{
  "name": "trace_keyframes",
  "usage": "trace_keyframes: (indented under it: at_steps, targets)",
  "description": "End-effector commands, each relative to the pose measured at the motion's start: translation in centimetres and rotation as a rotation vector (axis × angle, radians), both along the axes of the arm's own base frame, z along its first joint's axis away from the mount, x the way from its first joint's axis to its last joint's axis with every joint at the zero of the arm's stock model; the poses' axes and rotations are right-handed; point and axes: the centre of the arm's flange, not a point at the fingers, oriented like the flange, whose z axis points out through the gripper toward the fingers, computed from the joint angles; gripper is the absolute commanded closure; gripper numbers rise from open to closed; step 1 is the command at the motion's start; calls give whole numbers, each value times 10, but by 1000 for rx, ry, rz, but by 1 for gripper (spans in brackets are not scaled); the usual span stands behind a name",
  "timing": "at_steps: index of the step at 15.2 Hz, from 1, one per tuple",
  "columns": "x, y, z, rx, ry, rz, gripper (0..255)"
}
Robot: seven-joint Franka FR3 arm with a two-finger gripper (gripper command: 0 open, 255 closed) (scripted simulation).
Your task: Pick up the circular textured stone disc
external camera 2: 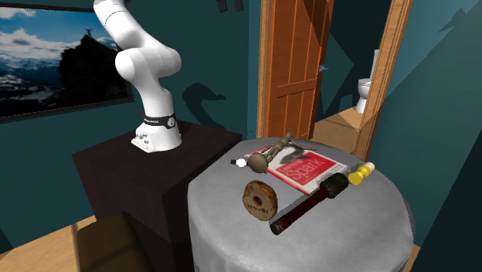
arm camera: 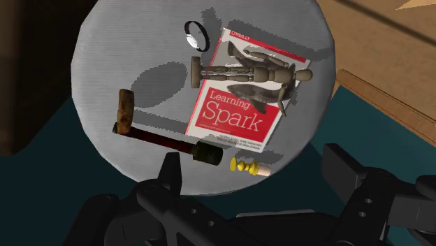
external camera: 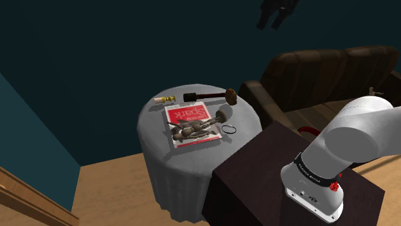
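Note:
The brown, rough-textured disc [external camera 2: 259, 199] stands on its edge on the round grey-covered table [external camera 2: 347, 224], close to the rim nearest the second exterior view. In the shoulder view the disc [external camera: 231, 97] is at the table's far right edge, touching the end of a dark rod [external camera: 202, 96]. My gripper [external camera: 273, 13] hangs high above the table, well clear of everything. The wrist view looks down on the disc [arm camera: 126, 112] from far off, and my gripper [arm camera: 253, 161] is open with nothing between its fingers [arm camera: 171, 171].
On the table lie a red "Spark" book [arm camera: 234, 115] with a wooden mannequin [arm camera: 251, 70] on it, a black ring [arm camera: 197, 35], the dark rod [arm camera: 168, 143] and a small yellow piece [arm camera: 249, 167]. A brown sofa [external camera: 321, 70] stands behind the dark stand [external camera: 257, 173]. An open wooden door [external camera 2: 293, 69] is nearby.

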Motion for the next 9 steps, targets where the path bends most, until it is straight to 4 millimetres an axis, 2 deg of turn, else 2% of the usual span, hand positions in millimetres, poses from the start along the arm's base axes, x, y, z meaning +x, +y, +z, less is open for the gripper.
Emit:
trace_keyframes:
  at_steps: [1,9]
  targets:
    - [0,0,0,0,0,0,0]
    - [48,-20,-90,-39,11,-63,0]
